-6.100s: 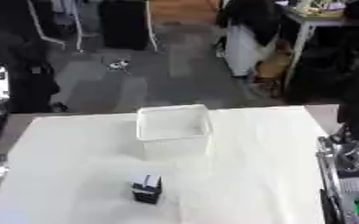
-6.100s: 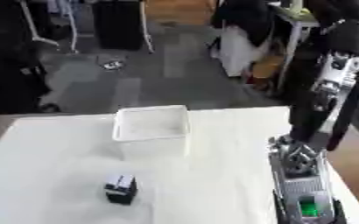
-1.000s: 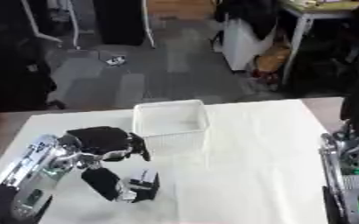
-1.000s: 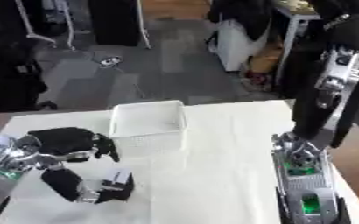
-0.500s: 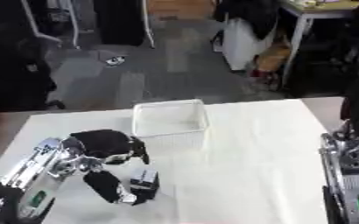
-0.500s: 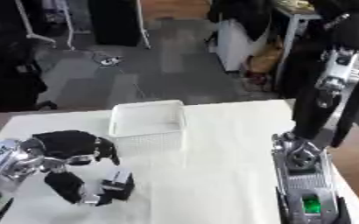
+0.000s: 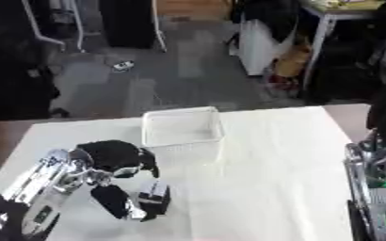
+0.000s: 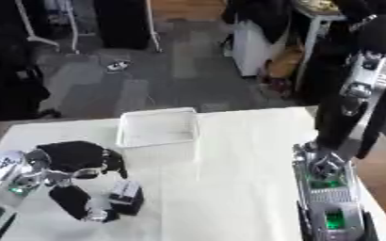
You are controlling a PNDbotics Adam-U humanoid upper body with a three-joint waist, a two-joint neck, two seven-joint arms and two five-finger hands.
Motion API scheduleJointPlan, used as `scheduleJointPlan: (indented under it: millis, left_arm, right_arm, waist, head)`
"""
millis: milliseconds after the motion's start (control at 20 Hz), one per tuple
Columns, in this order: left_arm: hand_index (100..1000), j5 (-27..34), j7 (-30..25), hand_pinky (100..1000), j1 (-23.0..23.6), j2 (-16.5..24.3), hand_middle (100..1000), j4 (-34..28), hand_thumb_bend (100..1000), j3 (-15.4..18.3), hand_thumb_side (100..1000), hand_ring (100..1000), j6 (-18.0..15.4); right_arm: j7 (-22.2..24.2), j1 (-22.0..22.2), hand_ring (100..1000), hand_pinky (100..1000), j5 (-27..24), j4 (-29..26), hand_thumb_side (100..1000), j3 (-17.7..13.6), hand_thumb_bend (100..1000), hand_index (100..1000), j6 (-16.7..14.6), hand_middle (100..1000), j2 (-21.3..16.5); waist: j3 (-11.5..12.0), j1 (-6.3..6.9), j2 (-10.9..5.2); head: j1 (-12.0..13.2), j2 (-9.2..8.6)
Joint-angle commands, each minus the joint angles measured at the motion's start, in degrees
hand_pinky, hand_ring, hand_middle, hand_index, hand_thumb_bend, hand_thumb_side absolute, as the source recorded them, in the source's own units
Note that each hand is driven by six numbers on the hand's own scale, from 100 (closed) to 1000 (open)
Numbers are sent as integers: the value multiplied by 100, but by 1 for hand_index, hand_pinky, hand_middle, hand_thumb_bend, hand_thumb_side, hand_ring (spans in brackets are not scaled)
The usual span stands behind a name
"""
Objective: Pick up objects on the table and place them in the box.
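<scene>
A small black and white block (image 7: 153,195) stands on the white table (image 7: 270,179), in front of the white box (image 7: 182,128). My left hand (image 7: 112,157) reaches in from the lower left and straddles the block. Its thumb (image 7: 116,203) lies down the block's left side, at or very near it. Its dark fingers (image 7: 145,164) curl just above the block, with a gap between them. The hand is open around the block, which rests on the table. The box looks empty. My right hand (image 8: 325,188) shows at the right edge.
The table's right edge runs beside my right hand. Beyond the far edge lies a grey floor with dark furniture and a white table leg (image 7: 316,52). White tabletop lies right of the box and block.
My left hand has edged slightly closer to the block, the thumb drawing in by its left side. The block and the box have not moved.
</scene>
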Motion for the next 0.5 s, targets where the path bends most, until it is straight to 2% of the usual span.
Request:
scheduleJointPlan:
  millis: [50, 500]
  left_arm:
    - [840, -116, -320, 526, -150, 63, 793, -5, 383, 32, 776, 644, -426]
    - [842, -424, -85, 521, -177, 84, 803, 115, 391, 46, 739, 638, -542]
  right_arm:
    - [27, -115, 737, 835, -16, -94, 1000, 12, 108, 822, 0, 729, 18]
    - [30, -117, 737, 835, -17, -98, 1000, 12, 108, 822, 1, 729, 23]
  waist:
    - [-11, 13, -44]
    - [-16, 15, -44]
  head:
    - [46, 10]
    - [39, 13]
